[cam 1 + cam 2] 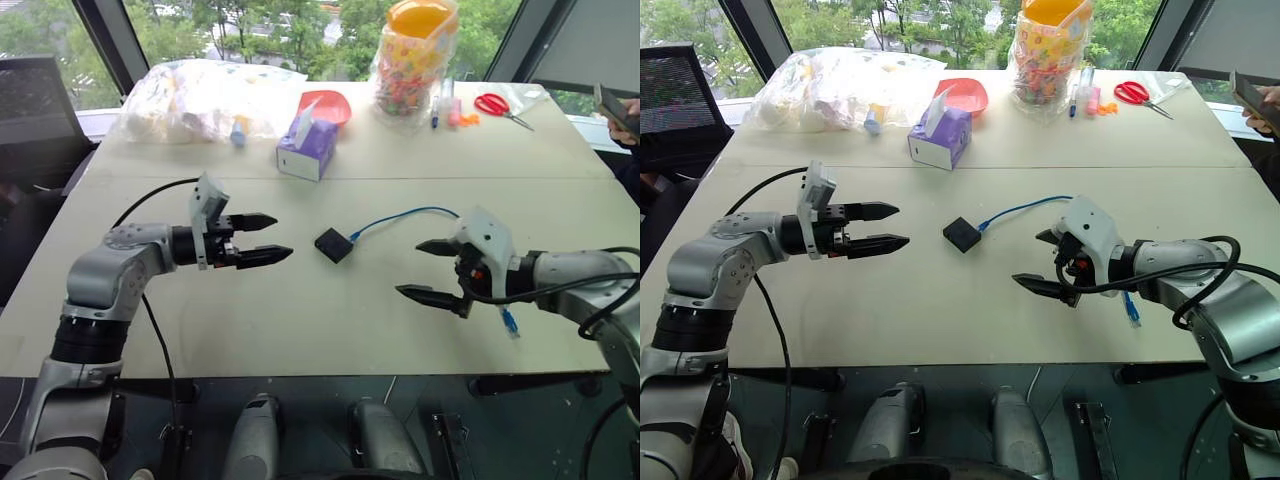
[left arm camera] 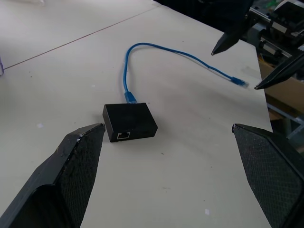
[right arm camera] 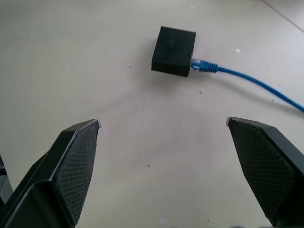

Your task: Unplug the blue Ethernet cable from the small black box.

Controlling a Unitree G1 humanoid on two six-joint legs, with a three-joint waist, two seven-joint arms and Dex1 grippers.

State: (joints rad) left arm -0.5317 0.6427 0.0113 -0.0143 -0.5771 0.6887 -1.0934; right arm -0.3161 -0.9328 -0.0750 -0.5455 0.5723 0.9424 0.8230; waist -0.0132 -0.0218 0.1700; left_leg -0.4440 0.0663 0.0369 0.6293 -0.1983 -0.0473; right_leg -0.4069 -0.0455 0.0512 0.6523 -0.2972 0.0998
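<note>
Both pairs of jaws stand wide open and hold nothing. The left gripper (image 1: 268, 238) hangs above the tabletop (image 1: 300, 320), pointing toward the robot's right. The right gripper (image 1: 424, 270) hangs opposite it, angled down and toward the left.

Between the two grippers, and apart from both, the small black box (image 1: 333, 244) lies flat on the tabletop. The blue Ethernet cable (image 1: 400, 215) is plugged into the box on the side facing the right gripper. From the plug it arcs away across the tabletop, passes by the right gripper, and ends in a free plug (image 2: 237, 81) lying loose on the surface. The side of the box toward the left gripper shows an unoccupied socket (image 2: 123, 135).

Farther back on the tabletop stand a purple tissue box (image 1: 309, 149), a red bowl (image 1: 330, 103), a clear bag (image 1: 200, 98), a jar of sweets (image 1: 413, 60) and red scissors (image 1: 494, 104).

Status: the cable is seated in the box, so the unplugging is not yet done. By judgement, what is left is to steady the box, grip the cable at its plug, and pull the two apart.
</note>
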